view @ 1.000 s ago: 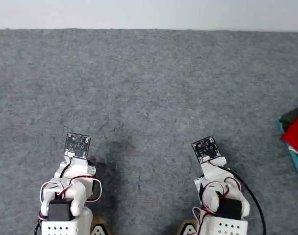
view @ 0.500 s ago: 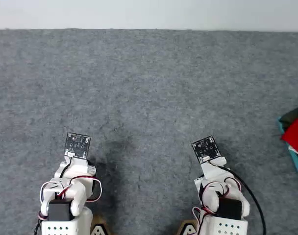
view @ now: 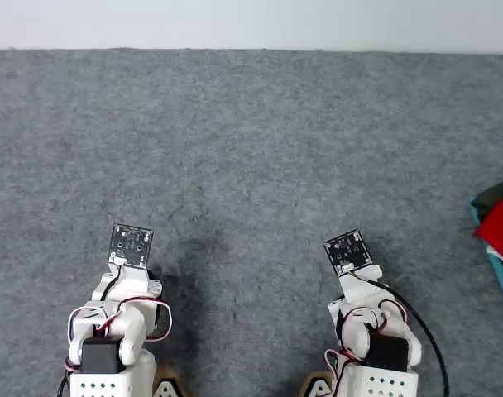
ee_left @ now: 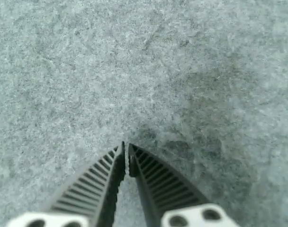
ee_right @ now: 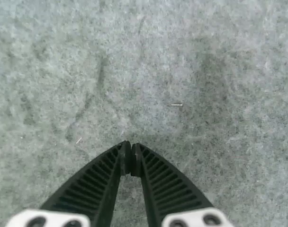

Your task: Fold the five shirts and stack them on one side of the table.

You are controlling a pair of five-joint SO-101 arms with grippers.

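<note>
Left pincer (ee_left: 126, 151) clenched on nothing: its two dark serrated fingers (ee_left: 103, 177) meet at the tips with only a hairline slit between them, pointing down at bare grey felt. Right pincer (ee_right: 130, 149) is the same, tips pressed together with nothing between, felt below. The worktop (view: 251, 149) is covered in that grey felt from the near edge to the far one. From the high camera I see the left arm (view: 123, 306) and right arm (view: 363, 318) tucked low side by side at the near edge, each wrist board facing up, the two well apart. The shirts (view: 498, 227) lie as one pile well off to the outer side of the right pincer and a little ahead of it, farther again from the left pincer, and touched by neither. I make out a red layer on top with teal, dark and blue cloth showing around it. The pile is cut by the frame edge, so I cannot count the pieces or tell how neatly they are folded. A pale fleck of lint (ee_right: 177, 104) sits on the felt just ahead of the right pincer's tips and slightly to one side, clear of them. Faint creases mark the felt ahead of that pincer too
</note>
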